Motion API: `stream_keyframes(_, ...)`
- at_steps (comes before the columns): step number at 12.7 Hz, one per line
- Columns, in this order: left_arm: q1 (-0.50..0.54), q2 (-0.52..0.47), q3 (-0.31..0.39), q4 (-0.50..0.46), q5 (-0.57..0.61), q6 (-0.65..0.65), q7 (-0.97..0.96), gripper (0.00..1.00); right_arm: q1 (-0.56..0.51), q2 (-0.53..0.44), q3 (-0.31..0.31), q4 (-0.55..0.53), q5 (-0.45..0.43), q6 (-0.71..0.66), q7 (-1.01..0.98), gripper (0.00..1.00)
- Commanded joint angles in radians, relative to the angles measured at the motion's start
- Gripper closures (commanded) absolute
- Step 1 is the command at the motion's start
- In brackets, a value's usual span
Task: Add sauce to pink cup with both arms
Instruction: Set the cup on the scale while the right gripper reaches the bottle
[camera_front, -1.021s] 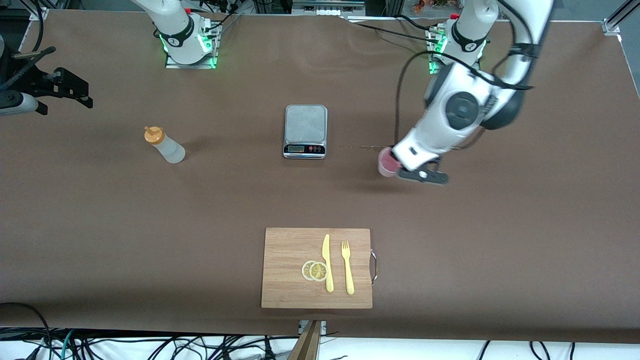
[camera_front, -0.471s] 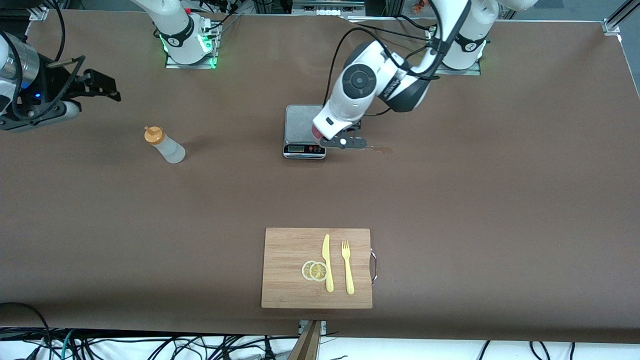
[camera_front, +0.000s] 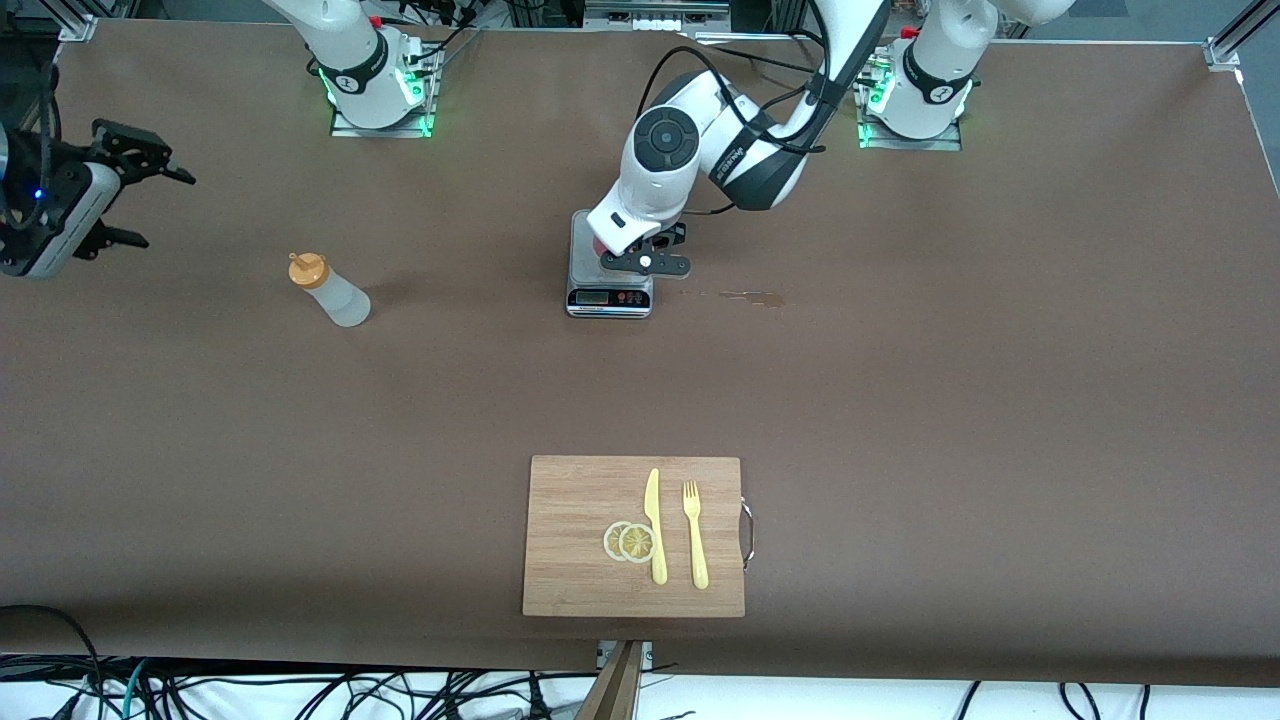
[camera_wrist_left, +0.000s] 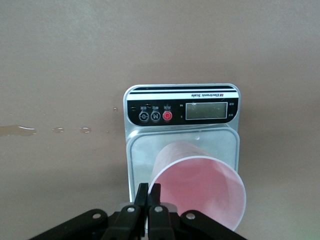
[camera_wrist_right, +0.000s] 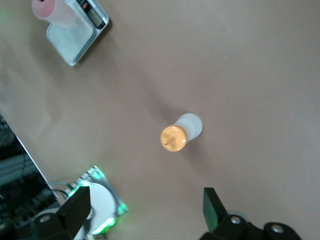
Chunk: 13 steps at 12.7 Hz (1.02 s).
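The pink cup (camera_front: 603, 246) is almost all hidden under the left arm's white wrist in the front view; only a bit of pink peeks out over the scale (camera_front: 611, 262). In the left wrist view the cup's (camera_wrist_left: 200, 192) lower rim is partly hidden by the left tool, which is cut off by the picture's edge. The words on the scale's (camera_wrist_left: 182, 107) buttons are too small to read. The right tool (camera_front: 115, 185) sits at the front view's edge, its arm cut off.
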Motion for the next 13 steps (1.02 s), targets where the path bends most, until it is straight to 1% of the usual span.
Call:
stream_keyframes(1,-0.021,0.025,0.018,0.027,-0.015,0.003,-0.009,1.0,-0.076,0.083,0.004,-0.012,0.1,0.031,-0.246,0.0)
stream_keyframes(2,-0.021,0.027,0.018,0.027,-0.015,0.003,-0.009,0.81,-0.116,0.13,0.004,-0.012,0.158,0.031,-0.365,0.0)
stream_keyframes(3,-0.019,0.025,0.019,0.027,-0.021,0.001,-0.009,0.5,-0.157,0.178,0.004,-0.013,0.204,0.028,-0.462,0.0)
stream_keyframes(4,-0.017,0.02,0.019,0.027,-0.02,0.001,-0.008,0.01,-0.189,0.225,0.004,-0.013,0.24,0.023,-0.557,0.0)
stream_keyframes(6,-0.008,0.002,0.024,0.036,-0.024,-0.009,-0.008,0.0,-0.249,0.326,0.004,-0.013,0.327,0.003,-0.706,0.0)
stream_keyframes(7,0.005,-0.015,0.024,0.053,-0.026,-0.035,-0.008,0.0,-0.28,0.388,0.004,-0.012,0.382,-0.017,-0.766,0.0)
stream_keyframes(9,0.048,-0.058,0.026,0.096,-0.058,-0.144,0.002,0.0,-0.318,0.477,0.004,-0.01,0.453,-0.046,-0.834,0.0)
stream_keyframes(11,0.1,-0.095,0.033,0.171,-0.047,-0.274,0.002,0.0,-0.332,0.511,0.007,-0.006,0.49,-0.04,-0.825,0.0)
stream_keyframes(12,0.13,-0.107,0.055,0.217,-0.047,-0.352,0.003,0.0,-0.332,0.511,0.011,-0.004,0.519,-0.006,-0.83,0.0)
stream_keyframes(13,0.147,-0.118,0.093,0.266,-0.044,-0.418,0.006,0.0,-0.334,0.513,0.017,-0.01,0.525,0.039,-0.907,0.0)
